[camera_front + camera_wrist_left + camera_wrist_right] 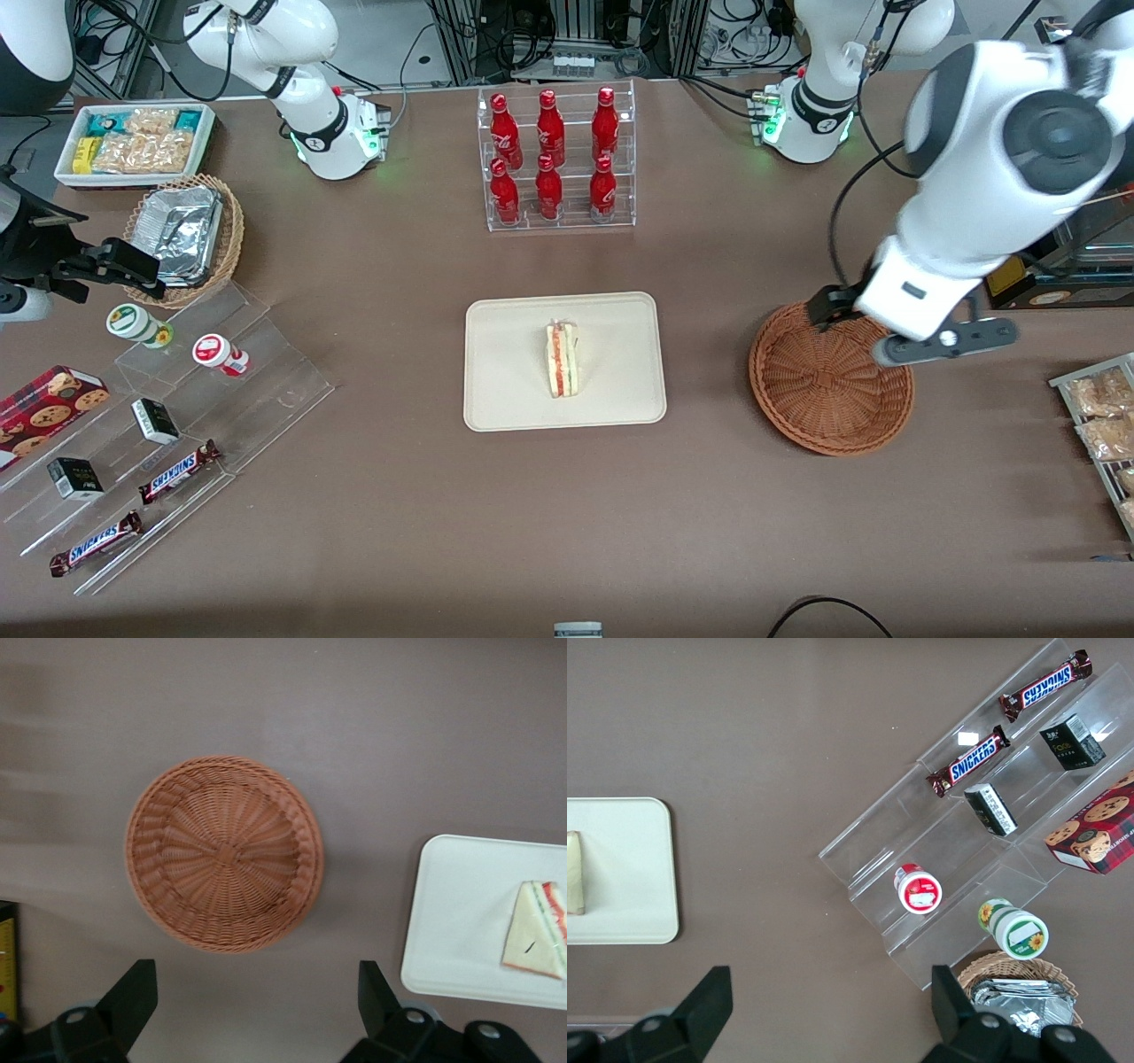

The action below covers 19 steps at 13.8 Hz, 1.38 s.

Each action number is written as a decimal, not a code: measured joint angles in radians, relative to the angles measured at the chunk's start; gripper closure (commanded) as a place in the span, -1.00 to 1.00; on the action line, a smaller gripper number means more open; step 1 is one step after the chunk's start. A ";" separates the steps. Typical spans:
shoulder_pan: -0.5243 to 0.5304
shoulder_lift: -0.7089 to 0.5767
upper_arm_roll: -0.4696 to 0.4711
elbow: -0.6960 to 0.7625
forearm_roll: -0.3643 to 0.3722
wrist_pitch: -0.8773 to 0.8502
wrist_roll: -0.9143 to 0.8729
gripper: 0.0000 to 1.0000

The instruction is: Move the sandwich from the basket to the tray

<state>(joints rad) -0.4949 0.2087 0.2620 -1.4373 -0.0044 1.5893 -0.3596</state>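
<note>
The sandwich lies on the cream tray in the middle of the table. It also shows in the left wrist view on the tray, and its edge shows in the right wrist view on the tray. The round reddish-brown basket stands beside the tray toward the working arm's end and holds nothing. My left gripper hangs high over the basket's rim that is farther from the front camera. It is open and empty, with bare table between its fingers.
A clear rack of red bottles stands farther from the front camera than the tray. Toward the parked arm's end are a tan basket with foil containers, a white snack bin and acrylic steps with snacks. Packets lie at the working arm's end.
</note>
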 measured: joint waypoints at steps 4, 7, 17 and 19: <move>0.000 -0.065 0.063 -0.004 0.000 -0.067 0.104 -1.00; 0.061 -0.095 0.044 -0.018 0.000 -0.073 0.172 -1.00; 0.498 -0.270 -0.349 -0.182 0.000 -0.088 0.266 -1.00; 0.498 -0.270 -0.349 -0.182 0.000 -0.085 0.266 -1.00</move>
<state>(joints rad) 0.0031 -0.0614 -0.0866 -1.6196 -0.0047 1.5047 -0.0932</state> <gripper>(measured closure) 0.000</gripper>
